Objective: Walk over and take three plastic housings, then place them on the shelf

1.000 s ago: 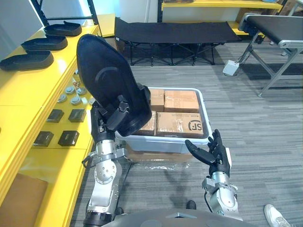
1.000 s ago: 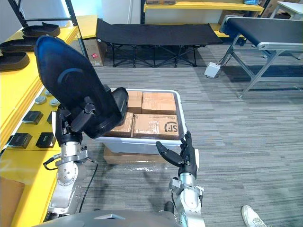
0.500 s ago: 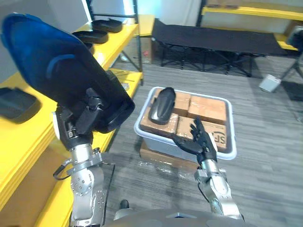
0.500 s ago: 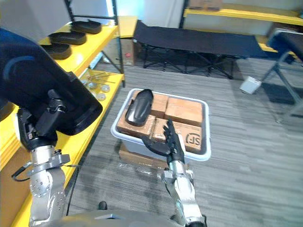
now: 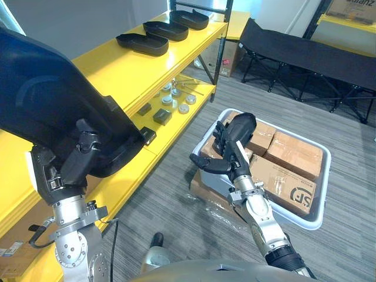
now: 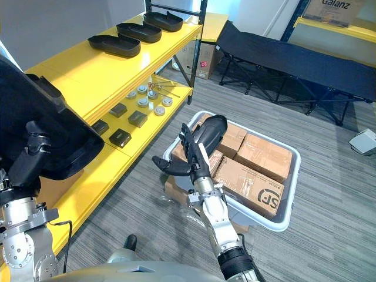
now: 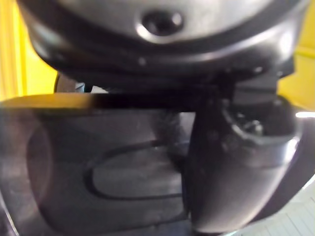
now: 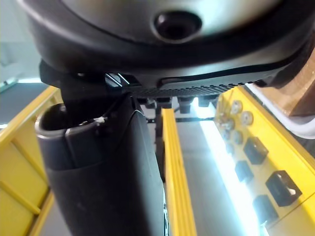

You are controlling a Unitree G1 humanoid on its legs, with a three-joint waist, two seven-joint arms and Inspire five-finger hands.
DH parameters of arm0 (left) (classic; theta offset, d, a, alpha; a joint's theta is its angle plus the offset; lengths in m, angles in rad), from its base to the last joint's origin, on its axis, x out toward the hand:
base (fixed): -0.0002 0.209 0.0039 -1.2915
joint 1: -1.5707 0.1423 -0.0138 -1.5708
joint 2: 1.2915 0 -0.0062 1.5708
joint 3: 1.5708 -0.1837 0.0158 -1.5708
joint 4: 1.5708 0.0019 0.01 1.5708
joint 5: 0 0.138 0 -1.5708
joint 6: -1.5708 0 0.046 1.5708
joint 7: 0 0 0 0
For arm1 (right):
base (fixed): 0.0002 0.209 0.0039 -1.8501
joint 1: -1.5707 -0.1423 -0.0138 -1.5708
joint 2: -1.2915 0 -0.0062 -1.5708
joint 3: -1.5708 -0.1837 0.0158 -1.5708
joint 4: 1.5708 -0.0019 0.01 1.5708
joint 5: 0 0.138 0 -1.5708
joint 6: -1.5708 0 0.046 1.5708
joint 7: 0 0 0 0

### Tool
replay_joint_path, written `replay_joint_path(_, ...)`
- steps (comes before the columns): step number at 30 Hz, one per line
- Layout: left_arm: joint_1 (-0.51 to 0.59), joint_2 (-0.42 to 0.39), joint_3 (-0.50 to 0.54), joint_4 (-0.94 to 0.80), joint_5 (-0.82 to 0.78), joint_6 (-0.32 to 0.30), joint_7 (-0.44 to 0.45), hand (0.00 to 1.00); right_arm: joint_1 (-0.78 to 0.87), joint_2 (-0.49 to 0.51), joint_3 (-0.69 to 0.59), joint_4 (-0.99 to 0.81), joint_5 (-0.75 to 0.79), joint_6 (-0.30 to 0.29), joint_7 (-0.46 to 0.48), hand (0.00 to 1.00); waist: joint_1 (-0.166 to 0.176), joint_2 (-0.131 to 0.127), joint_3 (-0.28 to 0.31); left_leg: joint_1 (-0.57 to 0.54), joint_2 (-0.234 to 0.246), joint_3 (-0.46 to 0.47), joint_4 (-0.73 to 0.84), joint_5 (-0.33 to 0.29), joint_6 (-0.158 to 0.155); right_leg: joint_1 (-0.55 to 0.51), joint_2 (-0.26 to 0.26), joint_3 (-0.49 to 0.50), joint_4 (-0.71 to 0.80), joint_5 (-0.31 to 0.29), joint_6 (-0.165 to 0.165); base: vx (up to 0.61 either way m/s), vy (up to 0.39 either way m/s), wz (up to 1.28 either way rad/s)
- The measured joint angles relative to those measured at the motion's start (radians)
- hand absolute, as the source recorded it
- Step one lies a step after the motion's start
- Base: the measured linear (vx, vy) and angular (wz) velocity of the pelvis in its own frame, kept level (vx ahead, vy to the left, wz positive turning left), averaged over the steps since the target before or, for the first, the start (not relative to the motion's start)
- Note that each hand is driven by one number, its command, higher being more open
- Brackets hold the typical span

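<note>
My left hand is shut on the lower edge of a large black plastic housing, held up at the left beside the yellow shelf. The left wrist view shows the housing's inner face close up. My right hand is open with straight fingers, raised in front of the bin. Another black housing lies on the boxes just behind that hand, and I cannot tell if they touch. Three shallow black housings sit in a row on the shelf's top level.
A white bin of cardboard boxes stands on the grey carpet at the right. The shelf's lower level holds small black blocks and round metal parts. A black folding cot stands behind.
The camera has swung left toward the shelf, so the whole scene has shifted. My left hand keeps hold of the housing. My right hand stays open and now reaches further forward.
</note>
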Motion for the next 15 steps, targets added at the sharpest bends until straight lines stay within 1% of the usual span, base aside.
replay_joint_path(3, 0.025, -0.012, 0.002, -0.001, -0.005, 0.002, -0.018, 0.0, -0.006, -0.003, 0.008, 0.0, -0.008, 0.002, 0.004, 1.0, 0.0, 0.002, 0.002, 0.0, 0.0, -0.001, 0.004, -0.005, 0.0, 0.004, 0.001, -0.006, 0.001, 0.0, 0.0, 0.01, -0.006, 0.02)
replay_joint_path(5, 0.038, -0.016, 0.002, -0.001, -0.005, 0.005, -0.026, 0.0, -0.006, -0.01, 0.01, -0.002, -0.008, 0.003, 0.013, 1.0, 0.0, 0.006, 0.01, -0.007, 0.0, 0.004, 0.015, -0.003, 0.004, 0.017, -0.001, -0.028, 0.009, 0.0, 0.0, 0.02, -0.019, 0.19)
replay_joint_path(6, 0.033, -0.015, 0.002, -0.001, -0.005, 0.005, -0.032, 0.0, -0.005, -0.015, 0.009, -0.004, -0.008, 0.004, 0.017, 1.0, -0.004, 0.008, 0.018, -0.024, -0.002, 0.004, 0.034, 0.0, 0.009, 0.024, -0.002, -0.056, 0.018, 0.0, 0.0, -0.01, -0.012, 0.58)
replay_joint_path(7, 0.022, -0.013, 0.002, -0.001, -0.004, 0.005, -0.045, 0.0, -0.002, -0.024, 0.003, -0.004, -0.008, 0.01, 0.017, 1.0, -0.011, 0.006, 0.02, -0.05, -0.012, 0.012, 0.043, 0.017, 0.029, 0.027, -0.011, -0.098, 0.034, -0.01, 0.001, -0.02, 0.001, 0.86)
replay_joint_path(8, 0.014, -0.012, 0.001, -0.001, -0.004, 0.005, -0.056, 0.0, -0.001, -0.031, -0.002, -0.004, -0.009, 0.014, 0.017, 1.0, -0.015, 0.005, 0.024, -0.058, -0.021, 0.013, 0.03, 0.033, 0.035, 0.03, -0.021, -0.126, 0.056, -0.027, 0.005, -0.03, 0.021, 0.98)
replay_joint_path(9, 0.014, -0.012, 0.001, -0.001, -0.007, 0.005, -0.075, 0.0, 0.003, -0.033, -0.012, -0.004, -0.01, 0.024, 0.015, 1.0, -0.011, 0.005, 0.028, -0.055, -0.035, -0.006, 0.004, 0.053, 0.038, 0.031, -0.038, -0.136, 0.09, -0.048, 0.009, -0.02, 0.037, 0.76)
replay_joint_path(10, 0.016, -0.012, 0.001, -0.001, -0.006, 0.005, -0.079, 0.0, 0.008, -0.035, -0.018, -0.004, -0.01, 0.026, 0.015, 1.0, -0.006, 0.007, 0.03, -0.053, -0.04, -0.018, -0.008, 0.061, 0.04, 0.031, -0.046, -0.139, 0.107, -0.054, 0.009, -0.03, 0.048, 0.7)
replay_joint_path(11, 0.02, -0.012, 0.0, -0.001, -0.004, 0.005, -0.086, 0.0, 0.017, -0.037, -0.032, -0.004, -0.01, 0.026, 0.014, 1.0, 0.001, 0.017, 0.041, -0.051, -0.049, -0.04, -0.019, 0.068, 0.044, 0.033, -0.06, -0.144, 0.151, -0.062, 0.0, -0.04, 0.065, 0.66)
replay_joint_path(12, 0.021, -0.008, 0.001, -0.001, -0.007, 0.005, -0.094, 0.0, 0.02, -0.038, -0.041, -0.004, -0.008, 0.026, 0.013, 1.0, -0.001, 0.025, 0.051, -0.055, -0.055, -0.058, -0.021, 0.064, 0.052, 0.033, -0.073, -0.141, 0.194, -0.069, -0.012, -0.05, 0.075, 0.99)
replay_joint_path(13, 0.02, 0.006, 0.001, -0.001, -0.016, 0.004, -0.121, 0.0, 0.028, -0.038, -0.059, -0.005, -0.008, 0.025, 0.008, 1.0, -0.009, 0.031, 0.064, -0.063, -0.067, -0.085, -0.02, 0.069, 0.062, 0.031, -0.093, -0.114, 0.265, -0.072, -0.018, -0.04, 0.07, 1.3)
replay_joint_path(14, 0.018, 0.031, -0.002, -0.002, -0.035, 0.004, -0.155, 0.0, 0.043, -0.038, -0.079, -0.013, -0.01, 0.025, -0.003, 1.0, -0.022, 0.027, 0.072, -0.075, -0.078, -0.105, -0.015, 0.072, 0.066, 0.018, -0.111, -0.04, 0.343, -0.069, -0.022, -0.02, 0.066, 1.36)
replay_joint_path(15, 0.018, 0.049, -0.005, -0.001, -0.046, 0.004, -0.171, 0.0, 0.055, -0.038, -0.088, -0.025, -0.011, 0.025, -0.009, 1.0, -0.027, 0.024, 0.077, -0.079, -0.083, -0.107, -0.016, 0.076, 0.071, 0.01, -0.116, 0.002, 0.381, -0.065, -0.028, 0.01, 0.044, 1.39)
